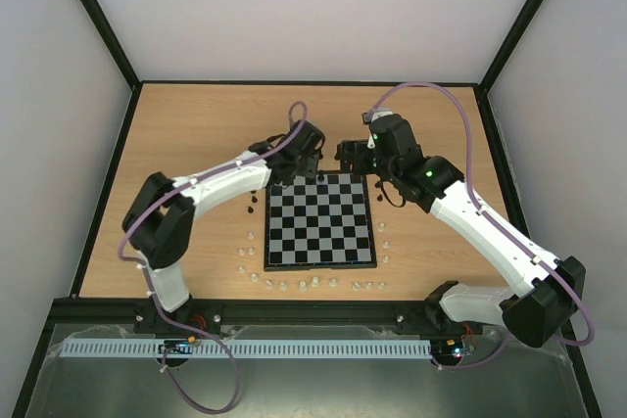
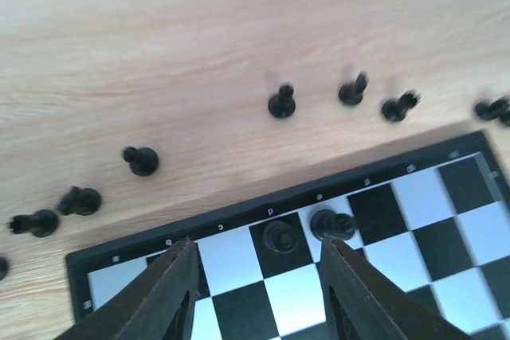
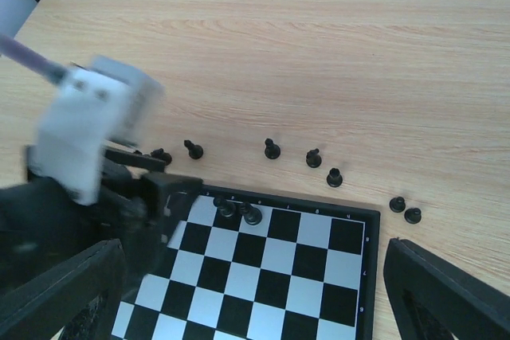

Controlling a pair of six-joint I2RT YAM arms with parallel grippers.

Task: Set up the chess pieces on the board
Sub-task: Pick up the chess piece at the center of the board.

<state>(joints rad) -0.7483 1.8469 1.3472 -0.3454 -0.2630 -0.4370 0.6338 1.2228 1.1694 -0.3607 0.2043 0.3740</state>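
Your wooden desk [image 1: 196,124] sits between pale walls [image 1: 294,7]. The board [image 1: 321,222] lies mid-desk. Two chess pieces [image 2: 279,236] stand on its far row, the rest on bare wood around the board. Your left end effector [image 2: 259,254] and right end effector [image 3: 251,276] are both parted and empty.

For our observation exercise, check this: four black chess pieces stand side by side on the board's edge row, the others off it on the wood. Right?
Not four: the left wrist view shows two chess pieces side by side in the edge row of the board; the others are off it on the wood.
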